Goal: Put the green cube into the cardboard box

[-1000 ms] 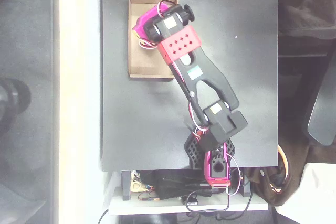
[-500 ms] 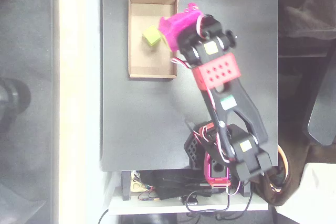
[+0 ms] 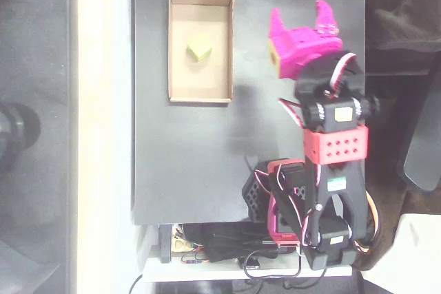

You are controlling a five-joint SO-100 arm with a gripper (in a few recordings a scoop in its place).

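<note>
The magenta gripper (image 3: pixel 300 18) hangs over the bare black tabletop (image 3: pixel 186 163) with its two pointed fingers spread apart and nothing between them — empty and open. Just behind the fingers, on the gripper's left flank in the overhead view, sits a small yellow square patch, part of the gripper itself. Behind that comes the wrist block in black, then a red plate pierced with rows of round holes, then the black arm running back to the base at the table's near edge, among loose wires.

Well off to the left of the gripper, across a strip of open table, lies the cardboard box (image 3: pixel 200 94) — a shallow tan tray, rectangular, with low thin walls and a plain light-brown floor. The green cube (image 3: pixel 198 49) rests on that floor, in the half of the tray level with the gripper, apart from every wall. It is small, matte, lime-toned, sharp-edged, and sits turned a little so a corner points down the tray.

Judged from this, the task looks done: cube inside, gripper clear of the box. What could remain is only parking the arm.
</note>
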